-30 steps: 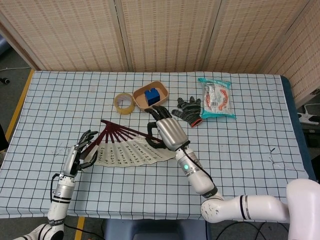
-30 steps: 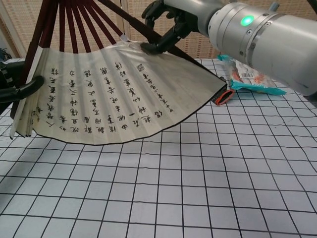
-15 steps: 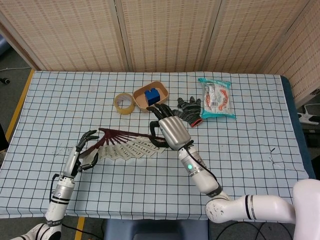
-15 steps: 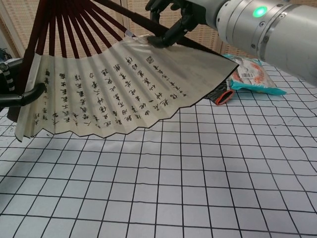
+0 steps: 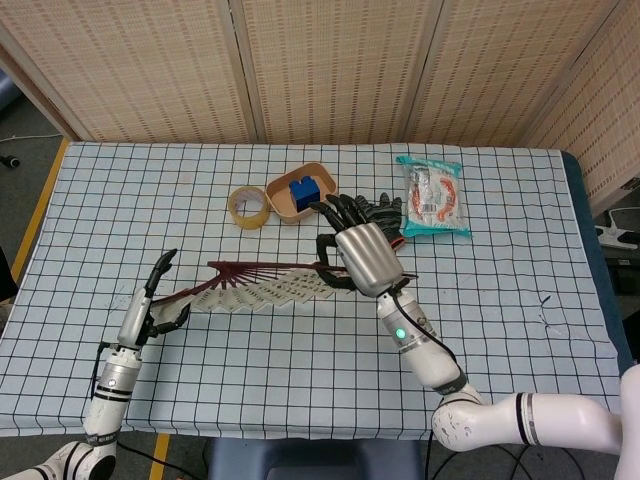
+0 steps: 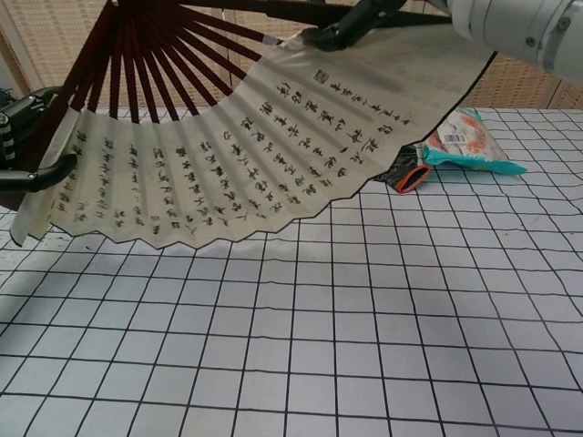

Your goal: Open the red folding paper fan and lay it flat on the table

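The red folding fan (image 5: 262, 289) hangs spread above the checked table, its dark red ribs and cream paper with black writing filling the chest view (image 6: 255, 137). From the head view it shows almost edge-on. My right hand (image 5: 365, 258) pinches the fan's right outer rib, its fingertips (image 6: 339, 32) pressed on the upper edge of the paper. At the fan's left end, my left hand (image 5: 150, 306) grips the other outer rib, with one dark finger (image 6: 36, 173) curled across the paper's edge.
Behind the fan lie a tape roll (image 5: 247, 206), a wooden bowl (image 5: 282, 200) with a blue block (image 5: 303, 189), black gloves (image 5: 377, 216) and a snack packet (image 5: 432, 195), which also shows in the chest view (image 6: 466, 138). The checked cloth (image 6: 364, 346) lies in front.
My right hand has swung right and upward with its rib, spreading the fan wider. The fan has tipped so the head view sees it nearly edge-on. My left hand's fingers have straightened upward.
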